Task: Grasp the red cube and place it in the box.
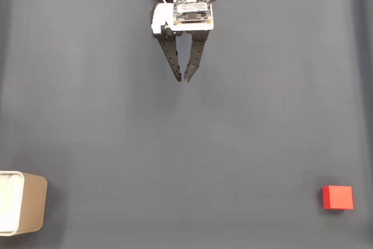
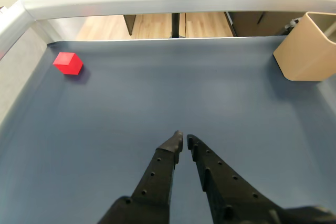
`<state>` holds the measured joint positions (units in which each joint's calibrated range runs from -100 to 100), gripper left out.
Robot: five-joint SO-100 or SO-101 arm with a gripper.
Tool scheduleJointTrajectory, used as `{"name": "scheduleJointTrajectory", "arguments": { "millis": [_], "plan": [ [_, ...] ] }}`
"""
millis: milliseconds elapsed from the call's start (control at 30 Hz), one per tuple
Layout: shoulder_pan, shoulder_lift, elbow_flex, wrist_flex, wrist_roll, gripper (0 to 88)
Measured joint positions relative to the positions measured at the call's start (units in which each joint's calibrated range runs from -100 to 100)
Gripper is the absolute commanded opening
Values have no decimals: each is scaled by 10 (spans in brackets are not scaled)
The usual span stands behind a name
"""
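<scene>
I am seeing one red cube [image 1: 337, 197] and one box [image 1: 22, 203] sitting well apart; the claw [image 1: 182, 78] is hanging nearly closed, gripping nothing. I am reading no writing.

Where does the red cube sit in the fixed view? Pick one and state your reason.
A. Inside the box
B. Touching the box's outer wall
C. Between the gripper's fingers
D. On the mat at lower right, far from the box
D: the red cube lies alone on the grey mat at lower right, the box at lower left, the gripper up top holding nothing.
</scene>
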<state>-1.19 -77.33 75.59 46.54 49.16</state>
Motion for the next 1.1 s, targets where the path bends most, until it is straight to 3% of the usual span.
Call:
{"name": "scheduleJointTrajectory", "arguments": {
  "millis": [1100],
  "plan": [
    [-150,415,-460,88,31,29]
  ]
}}
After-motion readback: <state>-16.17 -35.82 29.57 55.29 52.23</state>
